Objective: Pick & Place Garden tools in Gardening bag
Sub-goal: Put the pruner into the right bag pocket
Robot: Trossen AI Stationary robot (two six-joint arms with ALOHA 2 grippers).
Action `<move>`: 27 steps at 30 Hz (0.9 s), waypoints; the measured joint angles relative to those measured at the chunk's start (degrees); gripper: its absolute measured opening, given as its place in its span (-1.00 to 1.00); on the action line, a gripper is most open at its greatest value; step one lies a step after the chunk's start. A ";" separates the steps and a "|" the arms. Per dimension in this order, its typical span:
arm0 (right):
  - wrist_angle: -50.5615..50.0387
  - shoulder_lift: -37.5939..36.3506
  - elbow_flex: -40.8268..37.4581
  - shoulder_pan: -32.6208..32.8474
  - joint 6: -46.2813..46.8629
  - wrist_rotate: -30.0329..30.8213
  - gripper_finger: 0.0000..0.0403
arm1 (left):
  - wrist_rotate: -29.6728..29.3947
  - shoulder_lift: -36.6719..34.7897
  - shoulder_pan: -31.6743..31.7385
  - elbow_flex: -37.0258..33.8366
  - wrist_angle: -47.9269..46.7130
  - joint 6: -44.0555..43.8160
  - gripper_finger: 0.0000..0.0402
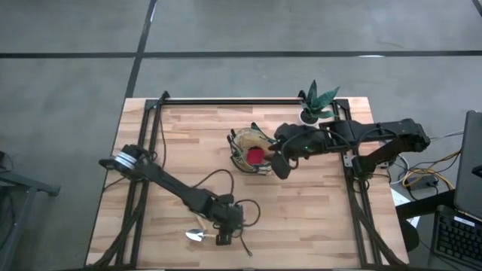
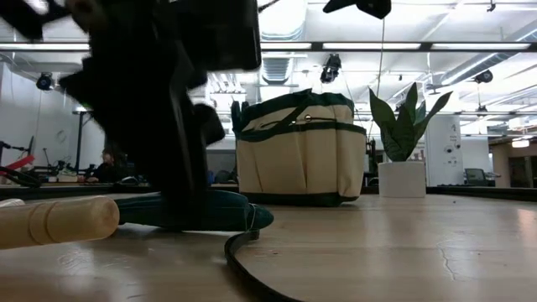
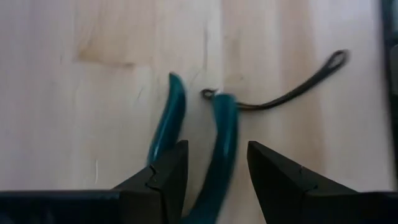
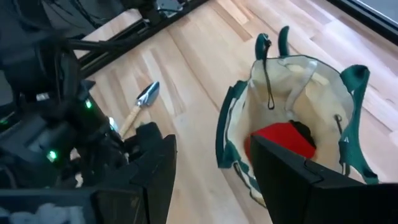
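Observation:
A teal-handled tool (image 3: 221,134) with a dark cord loop (image 3: 292,93) lies on the table near its front edge. My left gripper (image 3: 214,165) is open and stands low over it; it also shows in the high view (image 1: 224,229). A trowel (image 1: 197,235) with a wooden handle (image 2: 59,220) lies just left of it. The tan gardening bag (image 1: 252,150) with green trim stands upright at mid-table, with a red item (image 4: 280,140) inside. My right gripper (image 1: 277,164) is open and empty, above the bag's right side. My left gripper comes from above, fingers pointing down. One teal handle (image 3: 222,149) runs between the open fingers, and the other handle (image 3: 166,127) passes under one finger (image 3: 168,177). I cannot tell whether the fingers touch the tool, which lies flat on the table.
A green plant in a white pot (image 1: 315,105) stands at the far right, behind the bag. The tool's cord (image 2: 243,260) trails toward the near edge. Black frame rails (image 1: 151,143) run along the table's left, right and far sides.

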 joint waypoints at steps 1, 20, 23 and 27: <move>0.22 0.00 0.00 0.00 0.02 0.14 -0.04 | -0.36 0.44 0.00 -0.03 -0.01 -0.03 -0.17; 1.23 2.04 0.00 1.83 0.37 1.08 -0.04 | -0.20 2.08 0.56 0.08 0.02 -1.50 -0.72; 1.50 2.27 0.00 2.25 0.38 1.06 -0.04 | 0.38 1.09 0.73 0.05 -0.10 -2.39 -0.72; 5.46 1.62 0.00 3.66 -0.42 1.08 -0.04 | 0.38 -1.92 0.86 1.32 0.17 -3.66 -0.72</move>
